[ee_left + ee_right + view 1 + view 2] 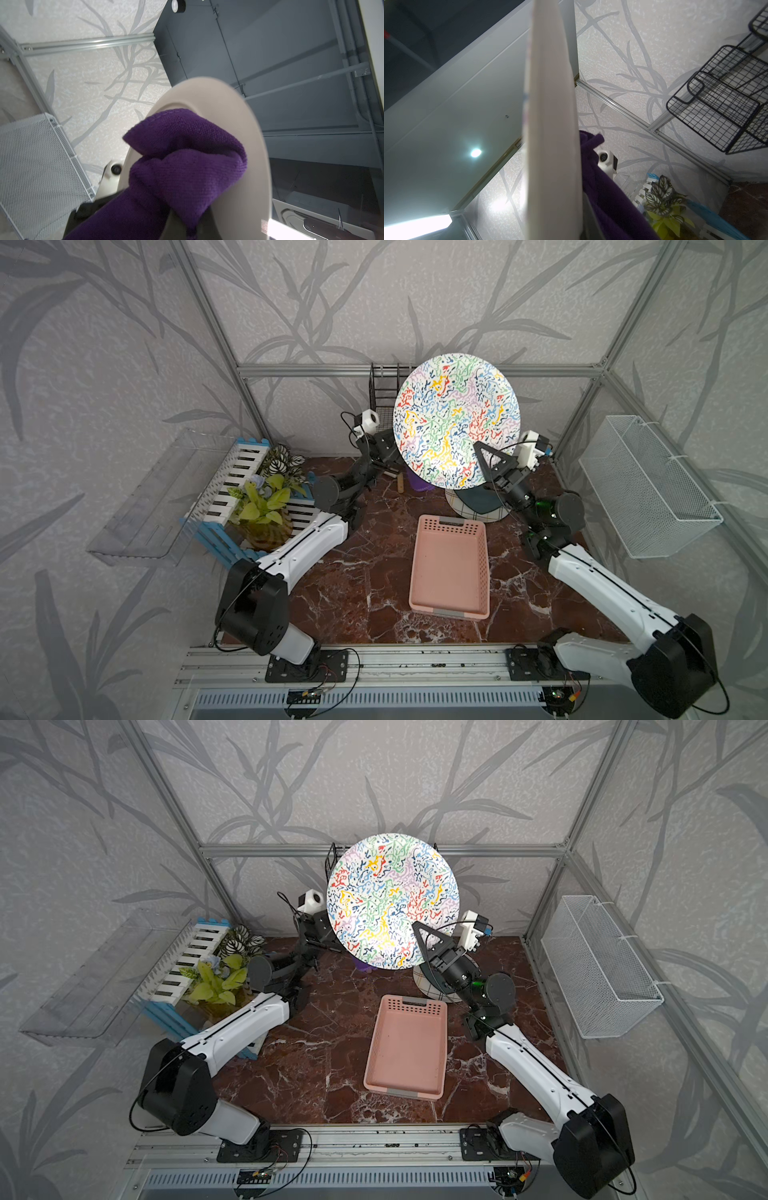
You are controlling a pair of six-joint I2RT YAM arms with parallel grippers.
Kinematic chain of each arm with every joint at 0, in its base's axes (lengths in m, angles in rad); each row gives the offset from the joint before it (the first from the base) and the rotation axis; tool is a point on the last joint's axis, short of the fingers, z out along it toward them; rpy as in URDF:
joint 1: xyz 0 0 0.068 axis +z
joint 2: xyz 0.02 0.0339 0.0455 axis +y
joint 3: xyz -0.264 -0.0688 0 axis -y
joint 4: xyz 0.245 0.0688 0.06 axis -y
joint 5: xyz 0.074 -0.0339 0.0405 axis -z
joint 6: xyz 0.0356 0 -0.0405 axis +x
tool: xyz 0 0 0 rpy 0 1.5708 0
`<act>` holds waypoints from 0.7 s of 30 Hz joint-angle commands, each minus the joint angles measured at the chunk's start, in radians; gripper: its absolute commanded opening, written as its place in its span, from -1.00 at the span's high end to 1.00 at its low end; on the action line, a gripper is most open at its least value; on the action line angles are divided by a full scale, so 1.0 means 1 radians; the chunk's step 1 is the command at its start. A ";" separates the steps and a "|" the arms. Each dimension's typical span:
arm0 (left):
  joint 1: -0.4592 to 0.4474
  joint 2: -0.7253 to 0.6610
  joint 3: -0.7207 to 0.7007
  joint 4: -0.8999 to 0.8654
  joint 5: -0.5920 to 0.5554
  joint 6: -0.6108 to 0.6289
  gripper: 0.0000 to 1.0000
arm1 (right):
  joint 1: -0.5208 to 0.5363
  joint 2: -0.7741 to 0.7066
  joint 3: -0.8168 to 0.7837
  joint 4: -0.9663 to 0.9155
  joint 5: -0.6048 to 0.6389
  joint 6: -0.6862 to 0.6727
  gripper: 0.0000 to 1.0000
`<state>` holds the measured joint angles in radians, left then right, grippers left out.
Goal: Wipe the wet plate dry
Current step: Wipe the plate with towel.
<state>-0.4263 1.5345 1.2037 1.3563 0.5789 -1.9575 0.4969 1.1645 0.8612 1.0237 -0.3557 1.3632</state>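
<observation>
In both top views the plate (456, 418) (392, 898), white with a many-coloured squiggle pattern, is lifted off the table and tilted with its face toward the camera. My right gripper (487, 466) (423, 947) is shut on its lower right rim. The right wrist view shows the plate (552, 124) edge-on. My left gripper (388, 452) sits behind the plate, shut on a purple cloth (182, 158). That cloth is bunched against the plate's plain beige underside (234, 124). A bit of the cloth (419, 486) peeks out below the plate.
A pink basket (451, 568) lies mid-table. A checked dish (478, 506) sits under the right wrist. A potted plant (266, 506) in a blue-white crate stands left. A black wire rack (384, 385) is behind the plate, and a white mesh basket (648, 485) hangs on the right wall.
</observation>
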 commanded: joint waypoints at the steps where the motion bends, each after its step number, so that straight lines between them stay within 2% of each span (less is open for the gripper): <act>1: -0.010 0.041 0.133 0.170 -0.010 -0.069 1.00 | 0.102 -0.020 -0.036 -0.041 0.050 -0.091 1.00; 4: -0.065 0.086 0.199 0.183 0.014 -0.060 1.00 | 0.165 0.040 0.008 -0.026 0.054 -0.115 1.00; 8: -0.171 0.063 0.163 0.150 0.039 0.015 1.00 | 0.122 0.117 0.109 -0.016 0.045 -0.096 1.00; 11: -0.200 -0.019 0.044 0.095 0.071 0.121 1.00 | 0.043 0.134 0.175 -0.053 0.044 -0.085 1.00; 13: -0.199 -0.128 -0.112 -0.008 0.055 0.253 1.00 | -0.030 0.125 0.195 -0.068 0.044 -0.066 1.00; 14: -0.190 -0.192 -0.173 -0.079 0.049 0.323 1.00 | -0.056 0.111 0.192 -0.087 0.048 -0.066 1.00; 16: -0.162 -0.294 -0.232 -0.328 0.069 0.513 1.00 | -0.095 0.071 0.179 -0.146 0.052 -0.082 1.00; 18: -0.146 -0.395 -0.224 -0.662 0.049 0.789 1.00 | -0.113 0.007 0.160 -0.256 0.066 -0.136 1.00; 20: -0.160 -0.456 -0.159 -1.061 -0.093 1.157 1.00 | -0.106 -0.052 0.164 -0.441 0.070 -0.223 1.00; 21: -0.186 -0.465 -0.138 -1.195 -0.223 1.298 1.00 | -0.096 -0.071 0.180 -0.538 0.070 -0.278 1.00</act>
<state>-0.5766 1.1450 0.9794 0.6376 0.5083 -1.2327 0.3943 1.1709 1.0225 0.7448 -0.3141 1.2427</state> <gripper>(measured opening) 0.066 0.120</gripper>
